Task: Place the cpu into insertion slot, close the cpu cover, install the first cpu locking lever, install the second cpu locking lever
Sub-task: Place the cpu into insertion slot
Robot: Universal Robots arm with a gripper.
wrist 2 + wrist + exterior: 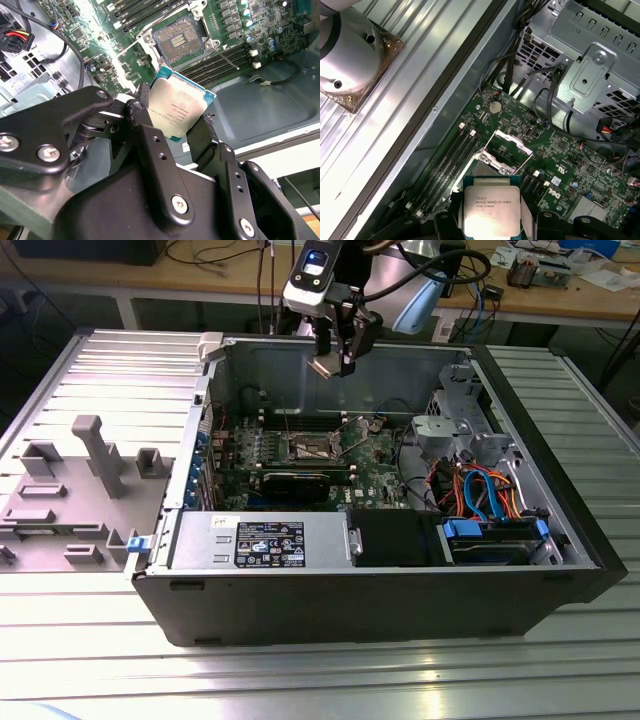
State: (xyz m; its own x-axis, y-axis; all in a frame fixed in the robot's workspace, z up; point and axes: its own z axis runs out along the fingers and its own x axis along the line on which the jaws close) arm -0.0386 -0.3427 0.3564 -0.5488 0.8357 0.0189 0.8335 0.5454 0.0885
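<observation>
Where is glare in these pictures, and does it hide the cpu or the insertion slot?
Second wrist view: a white glare patch on the circuit board beside, not over, the insertion slot; the cpu in the tool is evenly lit. First wrist view: the cpu face shines pale, not washed out. Exterior view: the case interior is dimmer than the table.

The place is a robotics or electronics lab. An open PC case lies on a ribbed metal table, with a robot arm above it and a grey fixture tray beside it. Behind the case, wooden benches carry cables and small electronic parts.
</observation>
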